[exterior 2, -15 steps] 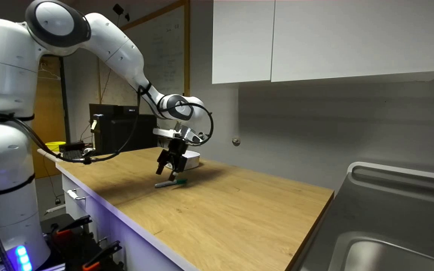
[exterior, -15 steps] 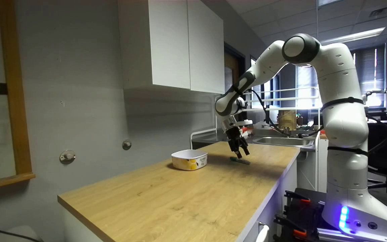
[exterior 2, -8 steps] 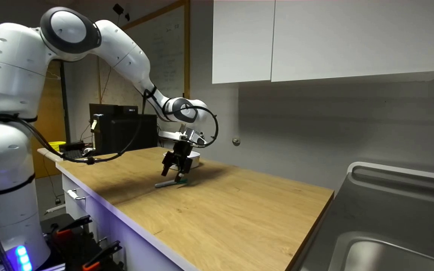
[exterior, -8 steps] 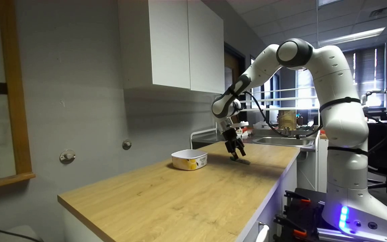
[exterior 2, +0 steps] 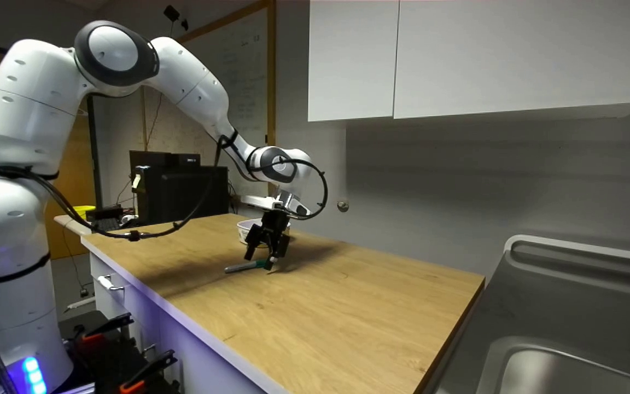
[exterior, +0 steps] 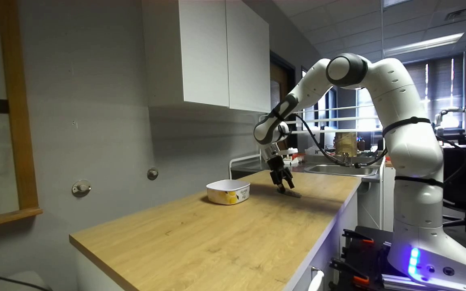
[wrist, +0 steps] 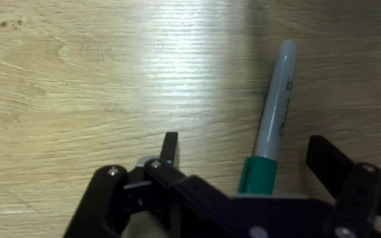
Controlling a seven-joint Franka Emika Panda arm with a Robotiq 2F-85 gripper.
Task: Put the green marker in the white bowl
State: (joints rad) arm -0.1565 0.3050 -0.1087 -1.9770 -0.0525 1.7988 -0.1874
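The green marker, with a grey barrel and a green cap, lies on the wooden counter. It shows in the wrist view (wrist: 274, 112) and in both exterior views (exterior: 292, 194) (exterior 2: 241, 267). My gripper (wrist: 243, 140) is open, its two fingers well apart on either side of the marker. The marker is closer to the right finger in the wrist view, and the end of its cap is hidden behind the gripper body. In both exterior views the gripper (exterior: 287, 188) (exterior 2: 258, 262) is low over the cap end. The white bowl (exterior: 227, 197) stands beside it, partly hidden in an exterior view (exterior 2: 245, 229).
The wooden counter (exterior: 200, 234) carries the bowl and marker. A wall cabinet (exterior: 204, 56) hangs above the back. A metal sink (exterior 2: 555, 366) adjoins one end of the counter. A black monitor (exterior 2: 184, 189) stands beyond the other end.
The arm has moved lower and reached further out, towards the marker's cap end and slightly nearer the wall. The marker and bowl have not visibly moved. The gripper has stayed open.
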